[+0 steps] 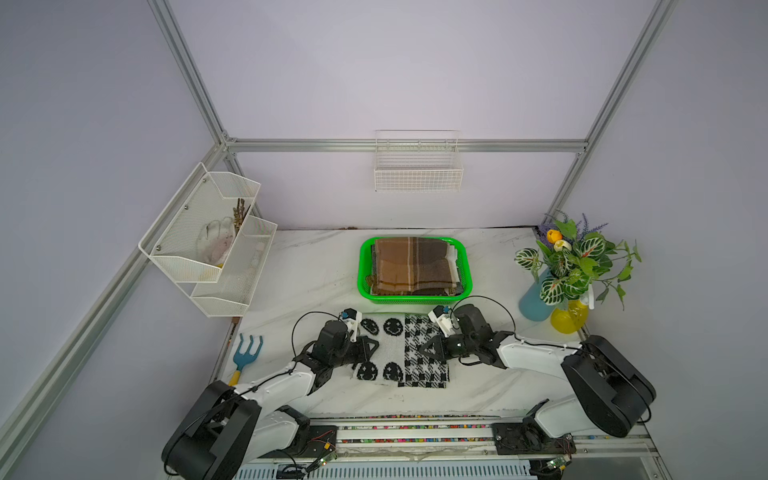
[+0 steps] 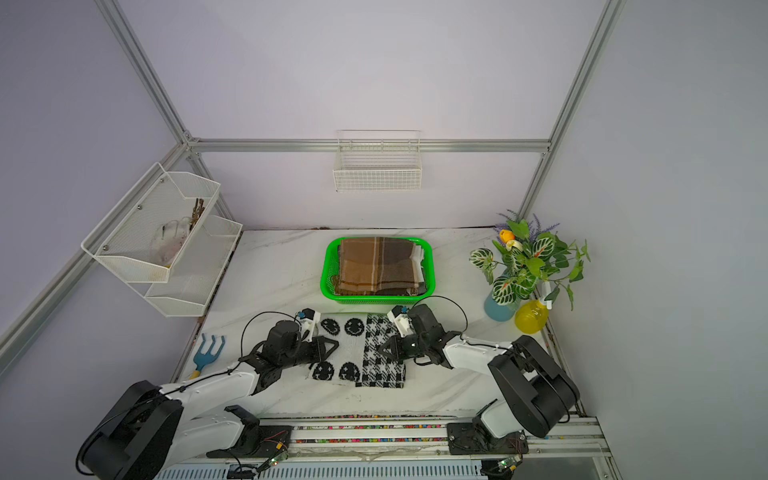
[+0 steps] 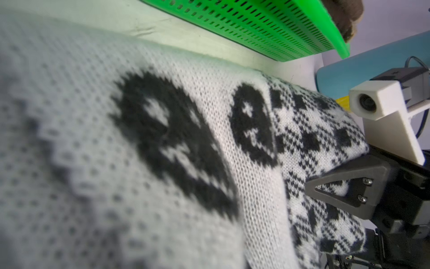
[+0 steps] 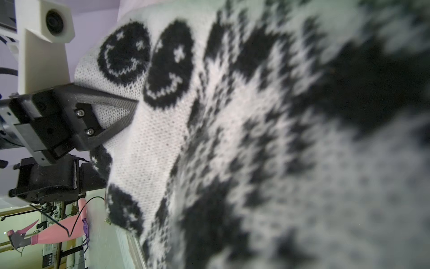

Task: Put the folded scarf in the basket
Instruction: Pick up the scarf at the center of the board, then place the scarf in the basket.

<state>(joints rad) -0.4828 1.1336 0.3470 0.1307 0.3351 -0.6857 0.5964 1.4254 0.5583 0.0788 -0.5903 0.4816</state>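
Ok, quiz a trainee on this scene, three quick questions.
1. True or false: the bright green perforated plastic basket is empty.
2. The black and white knitted scarf lies: A in the basket, B on the marble table in front of it, C on the floor.
3. Which grippers hold the scarf?
Key: 1 false, a brown plaid cloth fills it. 2 B. 3 both: left gripper and right gripper, at opposite edges.

PLACE: robot lab test cell, dressed as a home corner | EVIDENCE: marble-look tabletop under the green basket is enclosed by an aluminium frame and plain lilac walls | mounting rail and bare circuit board are seen in front of the basket | PROPS: mesh rack is hung to its left, vase of plants is set to its right
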